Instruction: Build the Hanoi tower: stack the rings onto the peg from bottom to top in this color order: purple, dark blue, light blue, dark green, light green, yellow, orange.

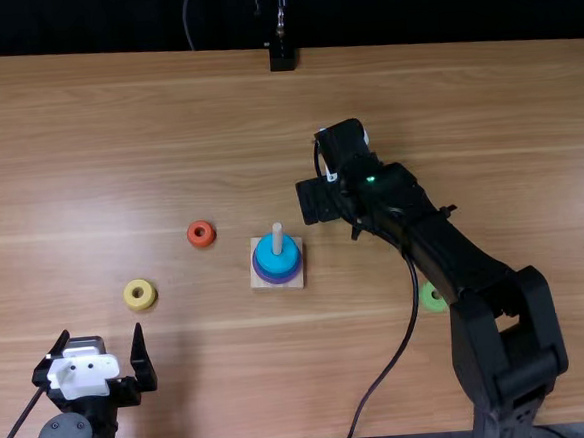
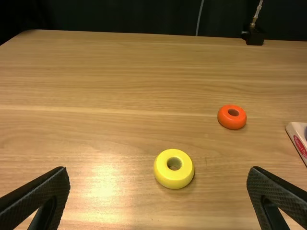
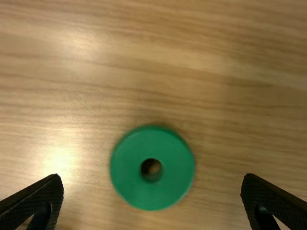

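Right claw (image 1: 318, 200): spread wide, pinching nothing, poised over the table (image 1: 164, 108) on the far-edge side of the peg base. Dark green ring (image 3: 168, 177) sits flat on the wood under it, in the gap between the two fingers in the right wrist view, nearer the middle of that gap than either finger, touching neither.

Left claw (image 1: 101, 338): also spread, also empty, low over the table's near edge, toward the left. Yellow ring (image 1: 139, 283) lies flat just past its fingertips, toward the far edge; left wrist view puts it ahead of the gap, untouched. Orange ring (image 1: 201, 242) flat too, farther from the near edge than yellow, between yellow and the peg base but set back, well apart from the left claw.

Peg base (image 1: 300, 282) around mid-table, left to right, nearer the near edge than the far one. Peg (image 1: 277, 237) upright, top end bare. On it: light blue ring (image 1: 278, 264) uppermost, purple ring (image 1: 277, 279) below; can't tell if dark blue is between. Light green ring (image 1: 431, 300) right of the base, toward the near edge, partly behind the right arm (image 1: 455, 253).
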You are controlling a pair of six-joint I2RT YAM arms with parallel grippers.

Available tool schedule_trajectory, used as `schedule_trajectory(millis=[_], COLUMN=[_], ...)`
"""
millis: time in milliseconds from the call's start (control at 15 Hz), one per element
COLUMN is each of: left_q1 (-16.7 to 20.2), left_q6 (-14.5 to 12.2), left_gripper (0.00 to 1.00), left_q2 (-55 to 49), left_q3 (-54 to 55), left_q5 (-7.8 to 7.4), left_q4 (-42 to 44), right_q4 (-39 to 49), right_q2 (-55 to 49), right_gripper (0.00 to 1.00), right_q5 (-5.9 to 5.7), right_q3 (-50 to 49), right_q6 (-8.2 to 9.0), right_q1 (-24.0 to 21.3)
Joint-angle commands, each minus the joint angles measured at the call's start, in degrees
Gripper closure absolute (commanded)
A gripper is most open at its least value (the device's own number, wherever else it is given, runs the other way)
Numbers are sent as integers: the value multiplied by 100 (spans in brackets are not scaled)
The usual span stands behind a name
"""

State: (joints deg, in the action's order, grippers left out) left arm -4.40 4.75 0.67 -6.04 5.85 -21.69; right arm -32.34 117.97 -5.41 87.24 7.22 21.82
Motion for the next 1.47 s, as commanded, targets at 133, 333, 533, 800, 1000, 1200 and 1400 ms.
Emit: schedule_trajectory(millis=[133, 333, 533, 800, 1000, 1200, 1400], left_q1=[1, 1, 1, 1, 1, 1, 1], left_q6=[-1, -1, -1, -1, -1, -1, -1], left_gripper=[0, 0, 0, 0, 0, 0, 0], left_q2=[-67, -67, -67, -67, -67, -67, -67], left_q3=[604, 604, 604, 604, 604, 604, 604], left_q5=[48, 48, 48, 48, 48, 48, 48], left_q4=[-489, -478, -478, -489, -478, -489, -478], right_q4=[-21, -31, -31, -200, -169, -200, -221], right_q2=[200, 209, 323, 525, 534, 543, 648], right_gripper=[0, 0, 0, 0, 0, 0, 0], right_q5=[-81, -60, -71, -71, -60, -60, -60], right_q3=[3, 3, 12, 21, 126, 443, 539], right_q6=[48, 26, 48, 58, 69, 69, 69], right_q1=[-108, -91, -91, -64, -64, -55, -55])
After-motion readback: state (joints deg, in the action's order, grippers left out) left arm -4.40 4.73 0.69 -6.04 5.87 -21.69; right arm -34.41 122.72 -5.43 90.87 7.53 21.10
